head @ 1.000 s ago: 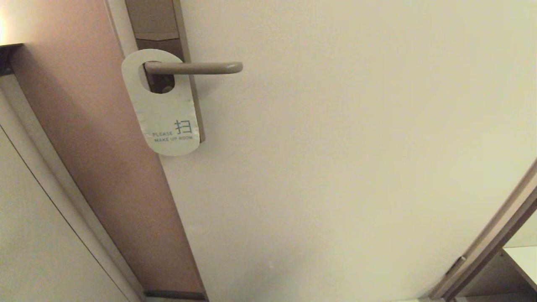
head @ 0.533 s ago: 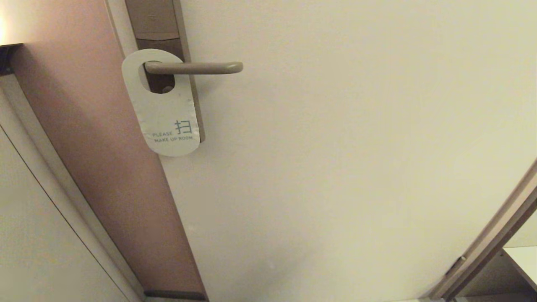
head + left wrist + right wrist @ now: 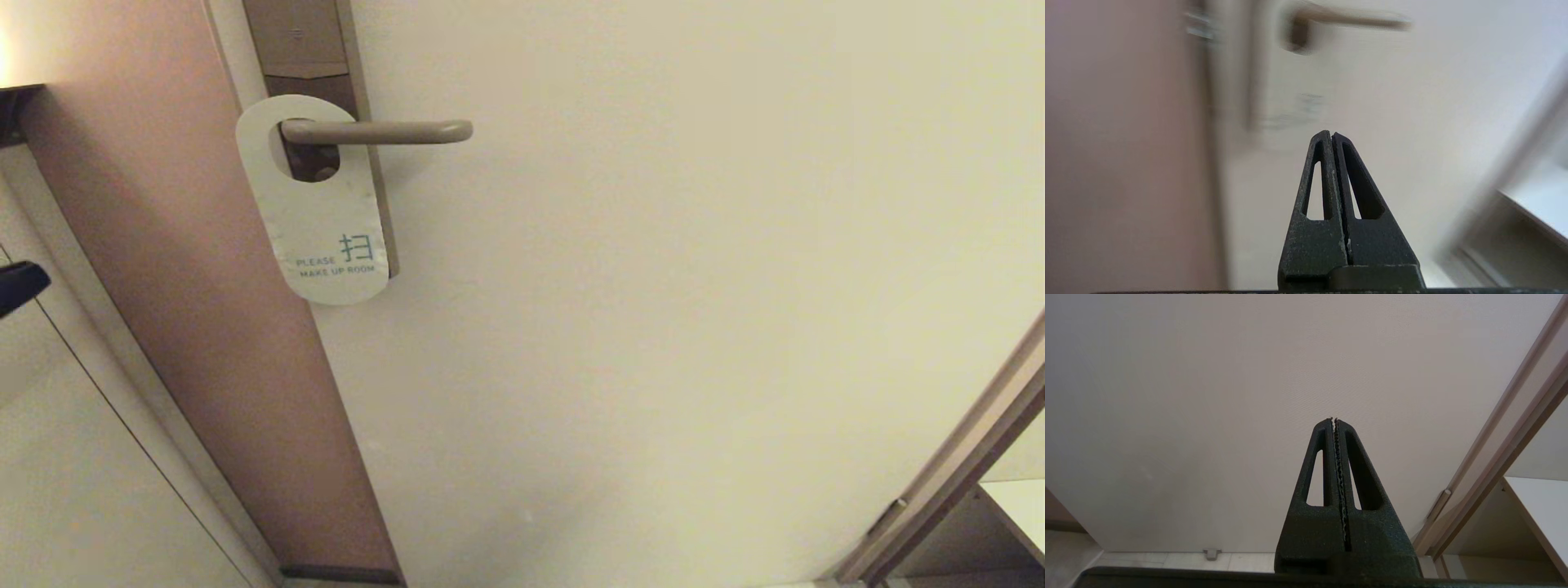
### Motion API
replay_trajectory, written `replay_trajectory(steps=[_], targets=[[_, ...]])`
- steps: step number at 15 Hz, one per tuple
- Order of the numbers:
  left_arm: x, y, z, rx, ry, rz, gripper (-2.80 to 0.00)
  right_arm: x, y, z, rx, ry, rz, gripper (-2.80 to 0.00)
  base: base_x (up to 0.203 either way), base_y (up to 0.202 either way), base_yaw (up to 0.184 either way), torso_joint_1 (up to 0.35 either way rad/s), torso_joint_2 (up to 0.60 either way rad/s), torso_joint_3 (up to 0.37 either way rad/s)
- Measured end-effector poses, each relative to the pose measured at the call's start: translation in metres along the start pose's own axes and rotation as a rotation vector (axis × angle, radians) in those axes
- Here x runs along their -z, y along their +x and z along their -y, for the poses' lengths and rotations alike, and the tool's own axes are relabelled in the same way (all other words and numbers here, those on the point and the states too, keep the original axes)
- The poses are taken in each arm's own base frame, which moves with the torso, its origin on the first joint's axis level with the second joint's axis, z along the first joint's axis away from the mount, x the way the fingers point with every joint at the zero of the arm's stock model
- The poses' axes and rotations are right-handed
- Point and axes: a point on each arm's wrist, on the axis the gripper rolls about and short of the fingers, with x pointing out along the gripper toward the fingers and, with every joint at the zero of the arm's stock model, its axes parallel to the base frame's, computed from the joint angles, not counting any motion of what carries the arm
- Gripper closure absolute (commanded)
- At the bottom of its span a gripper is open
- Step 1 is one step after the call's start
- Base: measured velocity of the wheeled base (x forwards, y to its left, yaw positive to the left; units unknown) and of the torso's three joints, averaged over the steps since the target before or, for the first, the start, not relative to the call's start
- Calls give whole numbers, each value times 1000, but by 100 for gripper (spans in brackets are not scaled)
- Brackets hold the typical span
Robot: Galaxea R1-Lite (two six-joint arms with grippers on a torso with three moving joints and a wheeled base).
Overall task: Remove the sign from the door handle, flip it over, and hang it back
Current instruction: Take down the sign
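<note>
Against a cream door [image 3: 653, 286], the sign [image 3: 322, 212] hangs by its oval hole on the door handle [image 3: 384, 131], off-white face outward, while the left gripper [image 3: 1332, 134], clenched and empty, sits well short, and the right gripper [image 3: 1334, 420], also clenched, idles.

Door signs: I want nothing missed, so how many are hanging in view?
1. The sign hangs on the door handle, its "MAKE UP ROOM" face outward. None seems hidden.

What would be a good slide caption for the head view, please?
Off-white "PLEASE MAKE UP ROOM" sign hangs on the door handle; left hand at the frame's edge.
</note>
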Motion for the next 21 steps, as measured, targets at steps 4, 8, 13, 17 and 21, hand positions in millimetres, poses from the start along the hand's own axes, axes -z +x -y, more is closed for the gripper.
replay_trajectory(steps=[4, 8, 13, 17, 21], targets=[[5, 23, -8, 114, -51, -60, 0, 0, 0, 0, 0, 0, 0, 0, 0, 0, 0, 0, 0, 0], [10, 51, -27, 139, -78, -100, 0, 0, 0, 0, 0, 0, 0, 0, 0, 0, 0, 0, 0, 0], [6, 73, -68, 273, -57, -108, 0, 0, 0, 0, 0, 0, 0, 0, 0, 0, 0, 0, 0, 0], [7, 81, -94, 477, -63, -155, 0, 0, 0, 0, 0, 0, 0, 0, 0, 0, 0, 0, 0, 0], [12, 85, -114, 613, -70, -186, 0, 0, 0, 0, 0, 0, 0, 0, 0, 0, 0, 0, 0, 0]])
